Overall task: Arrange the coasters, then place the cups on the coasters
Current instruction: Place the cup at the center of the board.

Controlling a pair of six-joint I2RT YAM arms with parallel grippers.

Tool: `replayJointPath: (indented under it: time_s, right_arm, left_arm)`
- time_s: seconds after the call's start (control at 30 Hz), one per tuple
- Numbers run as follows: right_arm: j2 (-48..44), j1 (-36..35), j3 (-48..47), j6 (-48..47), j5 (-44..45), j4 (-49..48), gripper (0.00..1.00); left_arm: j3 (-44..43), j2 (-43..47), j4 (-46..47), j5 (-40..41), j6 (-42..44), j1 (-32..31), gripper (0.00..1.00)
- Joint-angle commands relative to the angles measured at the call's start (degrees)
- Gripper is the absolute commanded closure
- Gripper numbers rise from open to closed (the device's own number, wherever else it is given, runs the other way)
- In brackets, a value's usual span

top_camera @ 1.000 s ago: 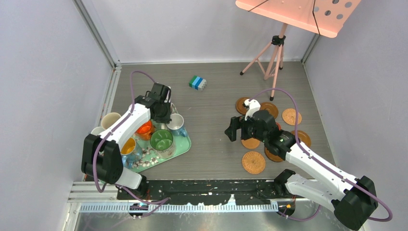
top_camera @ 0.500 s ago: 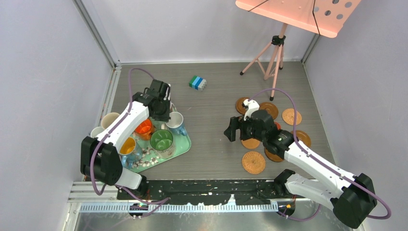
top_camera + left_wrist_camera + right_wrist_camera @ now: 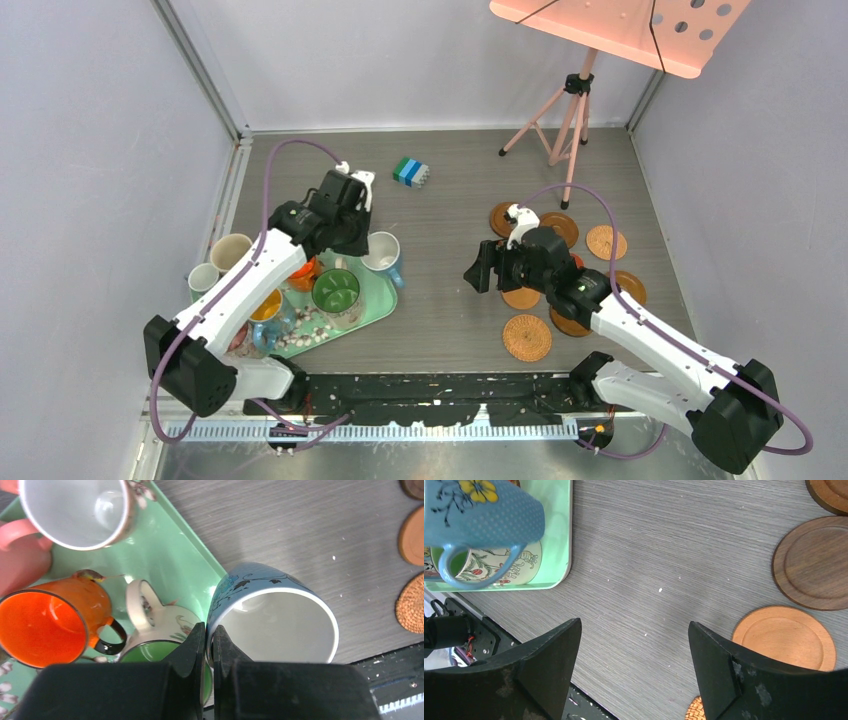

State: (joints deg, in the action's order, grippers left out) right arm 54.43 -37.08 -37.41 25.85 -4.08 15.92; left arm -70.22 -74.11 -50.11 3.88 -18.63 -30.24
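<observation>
My left gripper (image 3: pixel 210 635) is shut on the rim of a light blue cup (image 3: pixel 272 615), one finger inside and one outside. The cup (image 3: pixel 386 251) hangs tilted over the right edge of the mint tray (image 3: pixel 377 306); the right wrist view shows it (image 3: pixel 479 510) with its handle down. On the tray stand a green-inside cup (image 3: pixel 336 290), an orange-inside cup (image 3: pixel 42 627) and others. My right gripper (image 3: pixel 634 624) is open over bare table, left of the coasters. A dark wood coaster (image 3: pixel 814 565), an orange coaster (image 3: pixel 786 637) and a wicker coaster (image 3: pixel 527 337) lie there.
A cream cup (image 3: pixel 230 250) and a white cup (image 3: pixel 203 277) stand left of the tray near the left wall. A blue-green toy block (image 3: pixel 411 172) lies at the back. A pink music stand's tripod (image 3: pixel 565 115) stands at the back right, behind the coasters.
My left arm has lifted the light blue cup off the tray and carried it right, over the tray's edge. The right arm has hardly moved.
</observation>
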Motion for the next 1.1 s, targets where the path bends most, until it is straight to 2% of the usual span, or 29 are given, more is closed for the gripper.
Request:
replayJointPath:
  time_s: [0.0, 0.43, 0.73, 1.07]
  right_arm:
    - [0.0, -0.1, -2.6, 2.0, -0.2, -0.1, 0.16]
    - [5.5, -1.1, -1.0, 6.5, -3.5, -5.3, 0.28]
    - [11.6, -4.5, -2.7, 9.1, -4.5, -8.8, 0.34]
    - [13.3, -5.4, -5.4, 10.8, -2.7, -8.9, 0.35]
  left_arm:
    - [-2.0, 1.1, 2.6, 1.2, -3.2, -4.5, 1.0]
    - [-6.2, -12.1, 5.7, 4.2, -8.3, -15.4, 1.0]
    - [-6.9, -17.0, 7.3, 3.6, -10.6, -16.9, 1.0]
    - [-7.0, -19.6, 7.4, 3.7, -11.4, -17.1, 0.92]
